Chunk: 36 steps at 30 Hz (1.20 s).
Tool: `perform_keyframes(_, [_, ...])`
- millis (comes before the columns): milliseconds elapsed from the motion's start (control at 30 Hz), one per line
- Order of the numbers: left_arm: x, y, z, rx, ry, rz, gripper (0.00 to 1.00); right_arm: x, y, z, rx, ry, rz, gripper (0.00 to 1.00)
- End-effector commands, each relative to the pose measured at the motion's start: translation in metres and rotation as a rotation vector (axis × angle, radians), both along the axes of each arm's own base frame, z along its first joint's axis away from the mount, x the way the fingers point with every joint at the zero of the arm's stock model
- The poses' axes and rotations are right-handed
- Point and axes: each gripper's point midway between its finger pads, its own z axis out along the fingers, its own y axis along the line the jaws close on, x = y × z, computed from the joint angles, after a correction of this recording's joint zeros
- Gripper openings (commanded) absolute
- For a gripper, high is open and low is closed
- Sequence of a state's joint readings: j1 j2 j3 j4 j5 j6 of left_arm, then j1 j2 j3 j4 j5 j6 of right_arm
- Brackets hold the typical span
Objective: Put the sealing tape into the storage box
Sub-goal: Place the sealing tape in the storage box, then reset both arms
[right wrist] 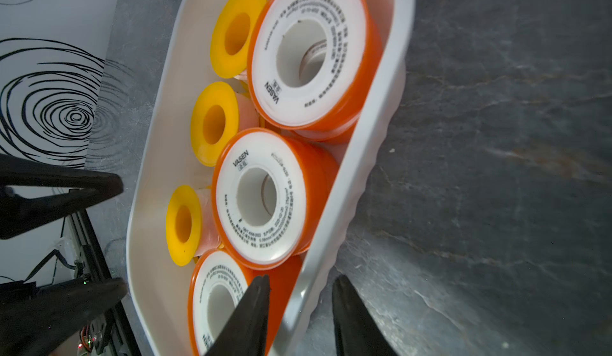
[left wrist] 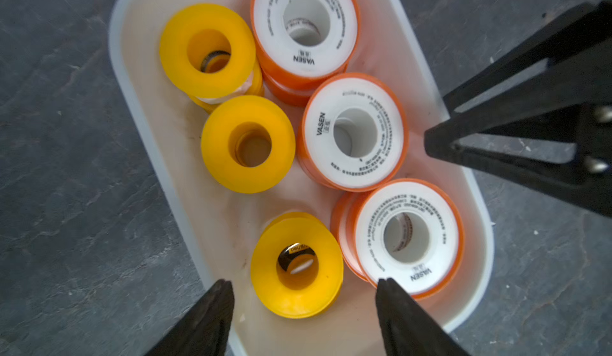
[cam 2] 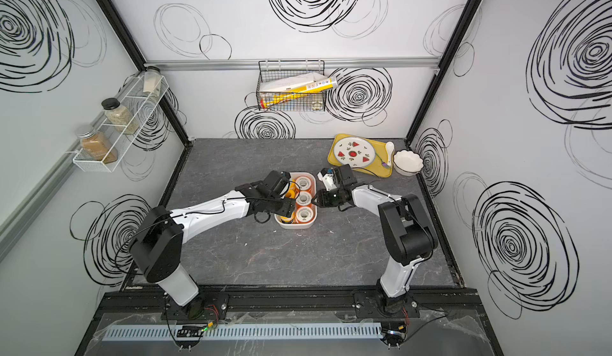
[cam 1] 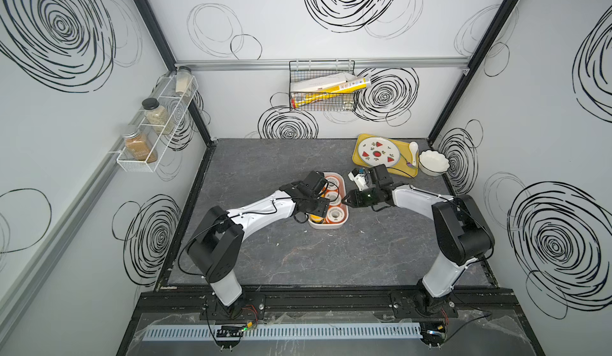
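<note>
The storage box (cam 1: 326, 226) (cam 2: 294, 225), a white tub, stands mid-table. The sealing tape lies inside it in stacks: three orange spools with white faces (left wrist: 354, 132) (right wrist: 261, 198) along one side, three yellow spools (left wrist: 248, 144) (right wrist: 215, 122) along the other, with more beneath. My left gripper (left wrist: 304, 284) hangs open over the box's near end, above a yellow spool (left wrist: 296, 265), holding nothing. My right gripper (right wrist: 301, 279) (cam 1: 346, 202) is open astride the box's rim (right wrist: 374, 122), one finger inside by an orange spool, the other outside.
A yellow tray (cam 1: 357, 158) with a fruit-patterned plate (cam 1: 377, 152) and a white scalloped bowl (cam 1: 433, 162) sit at the back right. A wire basket (cam 1: 323, 86) hangs on the back wall. A spice rack (cam 1: 155, 122) is on the left wall.
</note>
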State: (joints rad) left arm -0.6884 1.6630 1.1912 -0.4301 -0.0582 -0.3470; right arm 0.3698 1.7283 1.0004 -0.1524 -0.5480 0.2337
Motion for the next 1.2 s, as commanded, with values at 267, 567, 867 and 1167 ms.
perform_keyframes(267, [0.022, 0.056, 0.058, 0.0, -0.284, 0.209, 0.77, 0.018, -0.038, 0.072, -0.057, -0.328, -0.215, 0.57])
perform_keyframes(567, [0.026, 0.134, 0.099, -0.03, -0.596, 0.527, 0.77, 0.015, -0.12, 0.103, -0.196, -0.529, -0.626, 0.63])
perform_keyframes(867, [0.014, 0.24, 0.094, 0.066, -0.74, 0.947, 0.81, -0.015, -0.209, 0.114, -0.375, -0.64, -1.054, 0.73])
perform_keyframes(1167, [0.017, 0.288, 0.084, 0.115, -0.745, 1.049, 0.84, -0.026, -0.255, 0.115, -0.57, -0.682, -1.27, 0.86])
